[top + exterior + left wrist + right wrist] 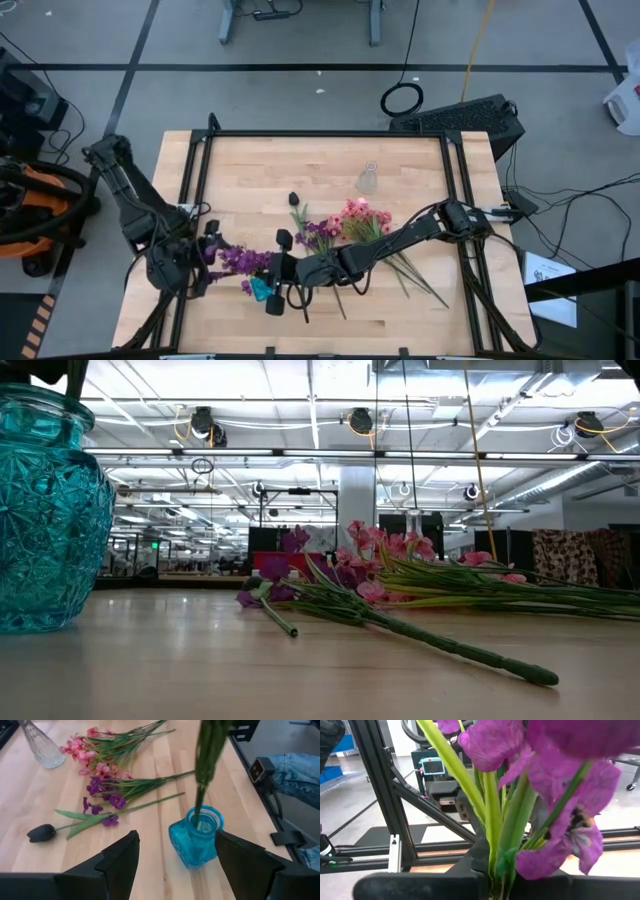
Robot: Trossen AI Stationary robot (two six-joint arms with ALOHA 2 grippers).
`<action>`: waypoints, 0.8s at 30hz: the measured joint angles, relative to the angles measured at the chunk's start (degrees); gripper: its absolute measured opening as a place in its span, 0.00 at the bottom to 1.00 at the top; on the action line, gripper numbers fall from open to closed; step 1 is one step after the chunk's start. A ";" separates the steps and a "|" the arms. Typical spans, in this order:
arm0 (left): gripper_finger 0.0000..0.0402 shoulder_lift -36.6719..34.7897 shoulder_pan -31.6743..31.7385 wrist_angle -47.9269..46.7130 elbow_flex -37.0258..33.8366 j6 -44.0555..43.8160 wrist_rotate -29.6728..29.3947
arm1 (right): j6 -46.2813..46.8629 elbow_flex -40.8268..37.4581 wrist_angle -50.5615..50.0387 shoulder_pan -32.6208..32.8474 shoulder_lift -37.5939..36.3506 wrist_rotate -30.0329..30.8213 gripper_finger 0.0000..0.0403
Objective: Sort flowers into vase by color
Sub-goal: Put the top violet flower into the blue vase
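Light wooden boards make up the table (400, 170), which is boxed in by a black metal frame (330, 134), with grey concrete floor and loose cables all around. From the low view a big open hall with ceiling lights and hanging cable loops can be seen behind.

A teal glass vase (196, 837) is stood near the front edge, and a purple spray (560, 795) is being gripped by the right gripper (283, 272), stems clamped and dropped into the vase mouth. The left gripper (175, 865) is held just beside the vase, fingers spread apart, nothing in them.

Pink flowers (362, 218), more purple flowers (107, 795) and a dark bud (41, 833) are left lying mid-table. A clear glass vase (368, 179) is stood farther back.
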 joint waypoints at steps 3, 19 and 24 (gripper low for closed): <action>0.66 0.10 -0.90 1.18 0.00 -0.04 -1.45 | 0.01 0.00 -0.22 0.00 0.00 0.00 0.07; 0.66 9.55 -3.21 11.07 0.00 -0.74 -7.72 | 2.16 0.00 -2.55 0.26 0.00 -0.04 0.07; 0.66 9.81 -3.27 10.99 0.00 -1.49 -7.57 | 4.10 0.00 -3.48 0.39 0.00 -0.03 0.10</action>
